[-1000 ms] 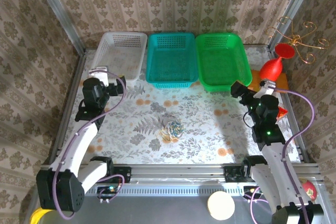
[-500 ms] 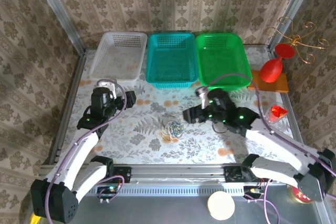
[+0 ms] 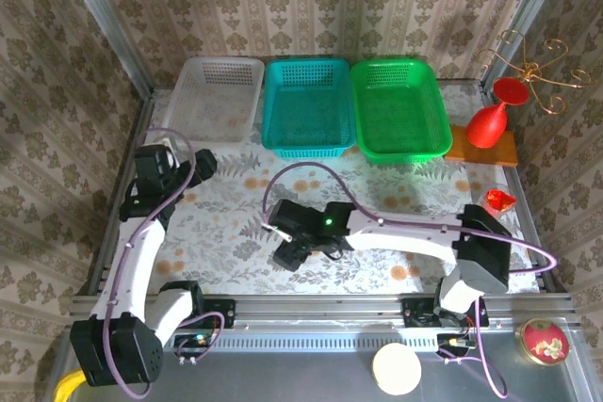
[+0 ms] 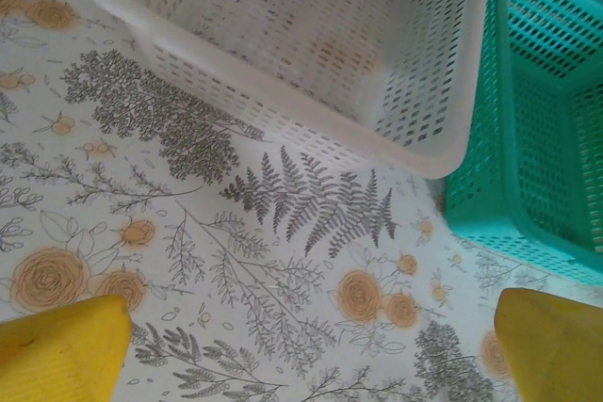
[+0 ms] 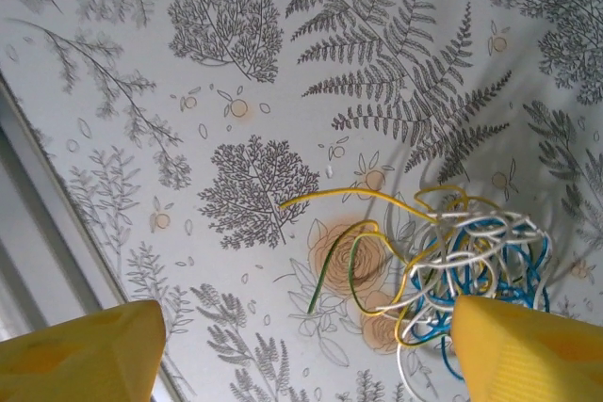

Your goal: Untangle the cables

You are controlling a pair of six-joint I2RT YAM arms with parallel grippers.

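Observation:
The cables are a tangled bunch of white, blue, yellow and green cords lying on the floral tablecloth, with a yellow end and a green end trailing to the left. My right gripper is open just above them. Its right finger overlaps the bunch's near edge, its left finger is far off to the left, and loose cable ends and loops lie between them. In the top view the right gripper reaches across to the table's centre. My left gripper is open and empty, at the left near the white basket.
Three baskets line the back: white, teal and green. A red vase stands on an orange board at the back right, a red wrapper lies near it. The metal front rail runs close in front of the right gripper.
The right arm has swung from the right side across to the table's centre and come down over the cables. The left arm drifted right, then back to the left.

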